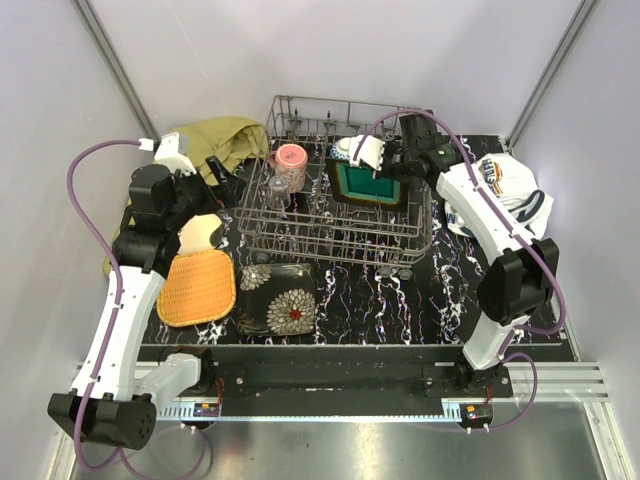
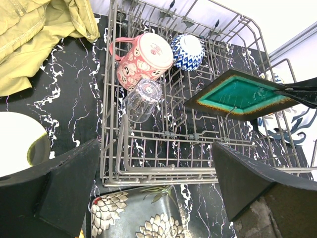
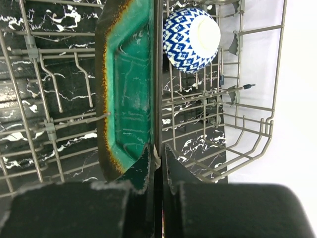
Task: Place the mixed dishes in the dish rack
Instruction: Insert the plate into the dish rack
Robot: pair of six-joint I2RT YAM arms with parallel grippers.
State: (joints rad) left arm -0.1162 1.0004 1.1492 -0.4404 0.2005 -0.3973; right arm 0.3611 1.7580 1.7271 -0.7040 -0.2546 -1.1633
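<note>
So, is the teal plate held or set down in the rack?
Held. The right claw is shut on the rim of the teal plate, over the dish rack; cannot tell whether it touches the wires.

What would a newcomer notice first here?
The teal square plate, pinched by its rim in the right gripper over the right half of the dish rack. Next, the pink cup lying in the rack's far left corner, and the orange woven mat on the table, near left.

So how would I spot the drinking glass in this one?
Find the big grey wire dish rack and look at its left end, where a pink cup sits. The glass lies just on the cup's near side: the only see-through piece there.
</note>
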